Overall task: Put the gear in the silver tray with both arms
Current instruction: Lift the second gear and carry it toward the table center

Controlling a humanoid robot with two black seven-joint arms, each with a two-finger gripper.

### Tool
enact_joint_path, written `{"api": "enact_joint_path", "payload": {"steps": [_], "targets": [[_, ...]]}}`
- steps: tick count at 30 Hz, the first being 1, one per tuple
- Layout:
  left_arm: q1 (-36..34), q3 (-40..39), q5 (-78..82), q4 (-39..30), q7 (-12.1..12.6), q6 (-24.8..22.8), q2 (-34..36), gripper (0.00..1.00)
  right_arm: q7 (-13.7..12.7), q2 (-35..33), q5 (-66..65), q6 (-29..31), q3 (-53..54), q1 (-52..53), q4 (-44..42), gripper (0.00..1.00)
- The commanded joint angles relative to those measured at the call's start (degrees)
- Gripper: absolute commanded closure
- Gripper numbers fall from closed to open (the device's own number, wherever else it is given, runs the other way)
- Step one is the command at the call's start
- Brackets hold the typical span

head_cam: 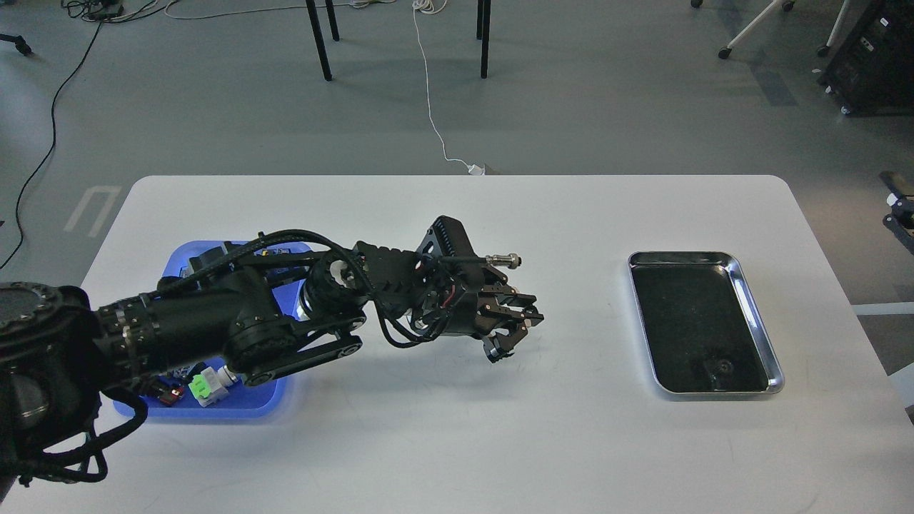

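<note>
White rounded counter point(457, 428) on grey floor w/ cables and chair legs beyond; nothing lies btwn arm and shiny rectangular silver metal tray point(758, 314), which sits far right, well apart. Left black jointed arm point(235, 321) reaches in from left, above blue plastic tray point(235, 410), wrist extended right. Left pincer point(515, 330) hangs mid-counter, fingers look drawn together, maybe on sth small and dark; can't tell. Blue tray holds small parts incl. green-white piece point(206, 387). Silver tray's dark floor shows one small round dark item point(724, 367) near front.
</note>
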Motion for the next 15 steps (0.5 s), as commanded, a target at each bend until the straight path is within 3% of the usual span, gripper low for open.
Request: {"api": "enact_joint_path", "payload": {"steps": [1,6,15], "targets": [[0.8,0.5,0.3,3.1,0.7,0.0,-4.1,0.84,0.0,0.2,-0.1,0.0,-0.1,-0.7,0.1,0.04],[2.0,4.4,2.6,5.3,1.5,0.0,-6.5,0.84,0.0,0.3,0.0,-0.1,-0.1,-0.8,0.1,0.04],[3.5,4.5,2.9,8.2,3.0,0.1,-8.8,0.78,0.0,0.4,-0.1,-0.4,0.1,-0.8,2.0,0.04]]}}
